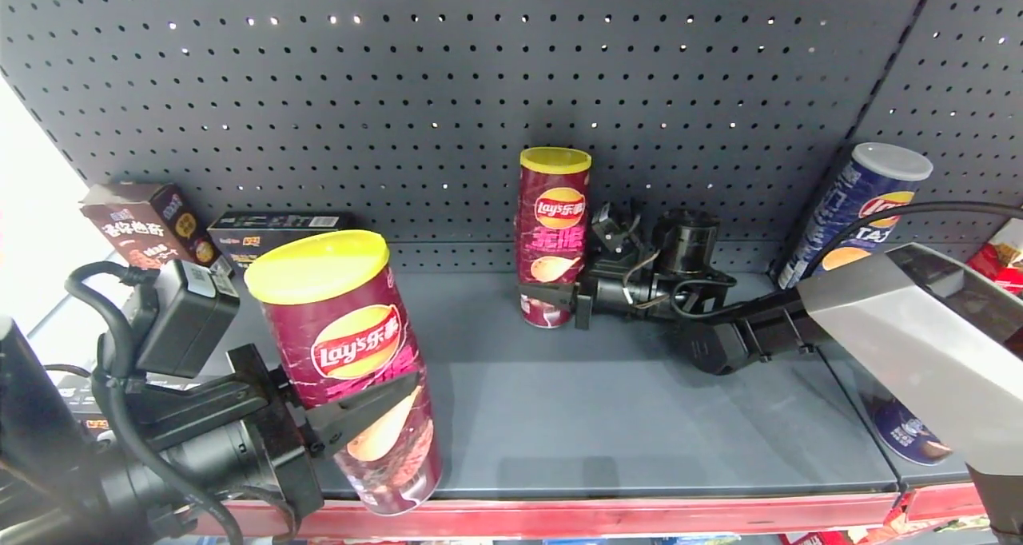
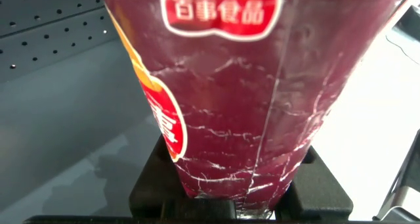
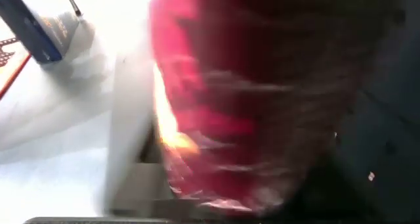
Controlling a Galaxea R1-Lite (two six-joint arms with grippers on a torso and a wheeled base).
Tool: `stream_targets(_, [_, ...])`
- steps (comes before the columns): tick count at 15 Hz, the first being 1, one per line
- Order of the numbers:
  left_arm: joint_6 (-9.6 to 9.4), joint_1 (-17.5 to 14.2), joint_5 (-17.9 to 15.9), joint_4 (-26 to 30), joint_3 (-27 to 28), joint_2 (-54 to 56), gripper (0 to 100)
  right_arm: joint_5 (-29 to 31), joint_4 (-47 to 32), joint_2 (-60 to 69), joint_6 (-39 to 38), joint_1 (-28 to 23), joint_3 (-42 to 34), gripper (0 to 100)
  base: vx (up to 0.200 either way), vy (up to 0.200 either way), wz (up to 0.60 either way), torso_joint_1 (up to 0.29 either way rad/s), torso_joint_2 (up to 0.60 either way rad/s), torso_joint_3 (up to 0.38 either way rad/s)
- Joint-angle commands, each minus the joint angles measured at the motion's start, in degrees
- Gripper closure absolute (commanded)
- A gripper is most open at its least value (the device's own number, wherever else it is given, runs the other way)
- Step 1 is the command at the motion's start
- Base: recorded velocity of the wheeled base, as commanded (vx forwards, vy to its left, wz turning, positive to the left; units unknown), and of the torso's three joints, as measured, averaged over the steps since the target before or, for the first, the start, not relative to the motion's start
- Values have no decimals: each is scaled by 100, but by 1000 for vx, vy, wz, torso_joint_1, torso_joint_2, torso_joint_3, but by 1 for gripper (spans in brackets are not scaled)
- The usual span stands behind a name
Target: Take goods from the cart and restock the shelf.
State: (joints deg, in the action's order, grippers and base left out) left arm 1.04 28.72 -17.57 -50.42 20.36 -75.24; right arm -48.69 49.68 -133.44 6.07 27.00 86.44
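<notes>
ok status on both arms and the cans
Left gripper shut on front chip can at shelf edge. Right gripper closing on back chip can, upright by pegboard. Boxes back left.

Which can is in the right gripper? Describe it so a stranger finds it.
On the grey pegboard shelf, at the back and mid-width, stands a maroon chip can with a yellow lid, the right gripper closing at its base. Its twin is at the front edge in the left gripper; the blue can has a white lid.

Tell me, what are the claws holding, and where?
Left claw grips the near chip can around its lower half; right claw is closing on the far chip can near its base.
</notes>
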Motion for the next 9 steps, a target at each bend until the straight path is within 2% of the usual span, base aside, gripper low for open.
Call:
stream_targets(1, [2, 2, -1, -12, -6, 9, 100, 9, -19, 11, -1, -2, -13, 100, 0, 0, 0, 0, 0, 0])
stream_targets(3, [2, 2, -1, -12, -6, 9, 100, 9, -11, 151, 8, -11, -137, 100, 0, 0, 0, 0, 0, 0])
stream_targets(6, [2, 2, -1, -47, -6, 9, 100, 17, 60, 749, 8, 103, -708, 100, 0, 0, 0, 0, 0, 0])
stream_targets(9, [2, 2, -1, -47, -6, 9, 100, 439, 86, 1391, 8, 411, -1305, 100, 0, 0, 0, 0, 0, 0])
